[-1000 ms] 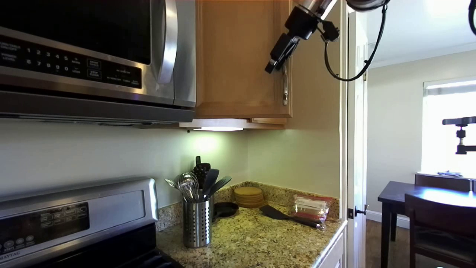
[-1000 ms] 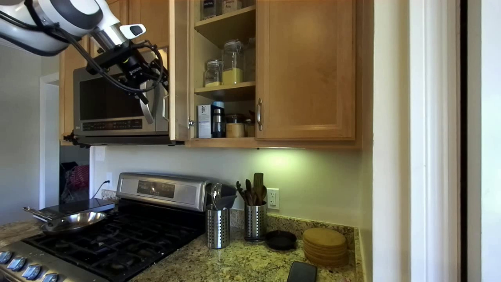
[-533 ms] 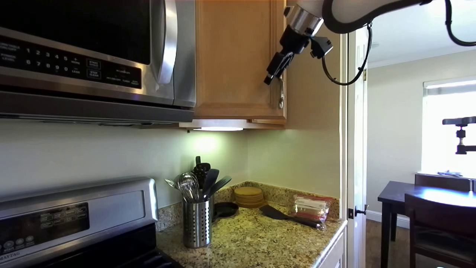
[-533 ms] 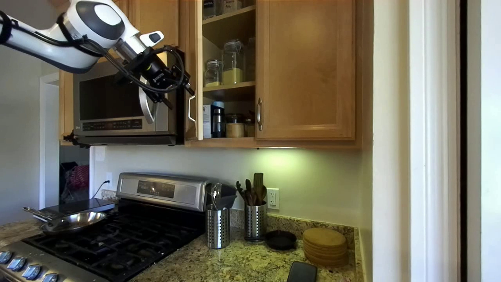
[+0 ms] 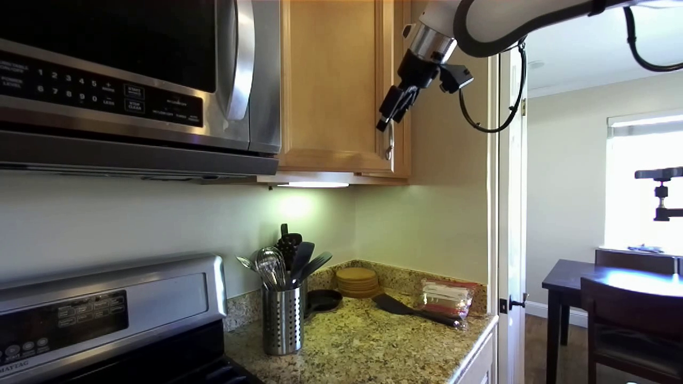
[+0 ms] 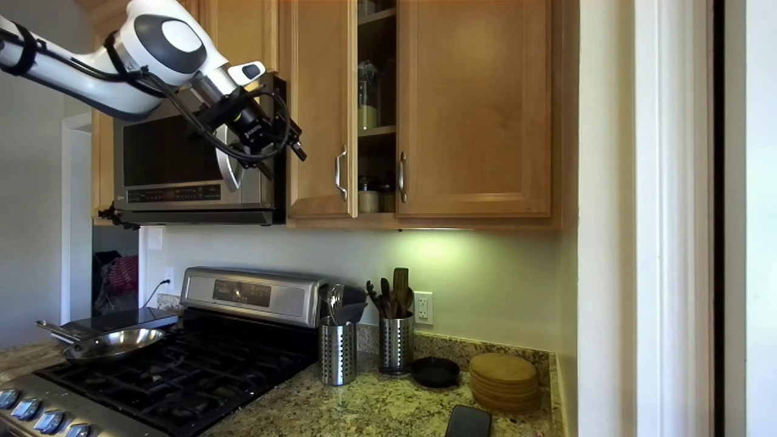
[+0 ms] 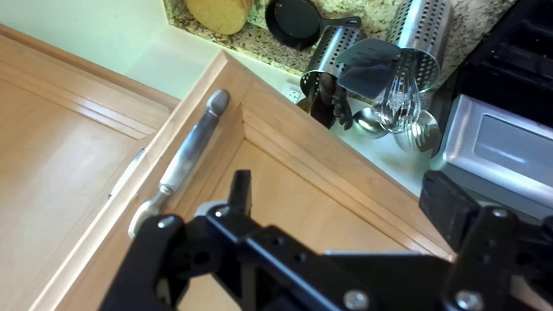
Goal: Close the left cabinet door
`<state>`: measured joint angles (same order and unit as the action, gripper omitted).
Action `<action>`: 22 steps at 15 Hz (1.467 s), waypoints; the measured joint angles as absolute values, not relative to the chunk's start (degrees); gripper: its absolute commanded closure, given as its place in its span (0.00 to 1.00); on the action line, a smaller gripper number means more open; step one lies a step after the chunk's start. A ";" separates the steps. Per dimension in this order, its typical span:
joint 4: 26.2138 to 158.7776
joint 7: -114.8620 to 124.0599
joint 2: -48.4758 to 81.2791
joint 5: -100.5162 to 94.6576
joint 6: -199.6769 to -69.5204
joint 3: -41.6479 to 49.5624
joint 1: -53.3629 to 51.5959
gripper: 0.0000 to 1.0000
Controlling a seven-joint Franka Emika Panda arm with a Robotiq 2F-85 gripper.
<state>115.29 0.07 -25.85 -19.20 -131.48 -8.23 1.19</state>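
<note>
We are seeing the tall, honey-coloured wooden left cabinet door (image 6: 322, 109) standing part-closed beside the steel-and-black microwave (image 6: 173, 161), more pushing apparently remaining, the black two-fingered gripper (image 7: 338, 190) hovering in front, spread wide.

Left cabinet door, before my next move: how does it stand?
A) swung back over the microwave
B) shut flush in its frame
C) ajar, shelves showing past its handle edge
C: in an exterior view, a gap shows between the left cabinet door and the neighbouring door, with a jar and a shelf visible through it.
</note>
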 measured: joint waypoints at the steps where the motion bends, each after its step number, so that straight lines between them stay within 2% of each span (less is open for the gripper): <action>1: 115.31 -0.67 -26.38 -17.17 -130.70 -7.91 0.42 0.00; 11: 120.22 -5.56 -37.39 -8.88 -107.32 -6.85 -4.77 0.00; 22: 129.64 -5.47 -37.23 -8.87 -104.39 -5.26 -4.47 0.00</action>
<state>129.64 -5.47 -37.23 -8.87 -104.39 -5.26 -4.47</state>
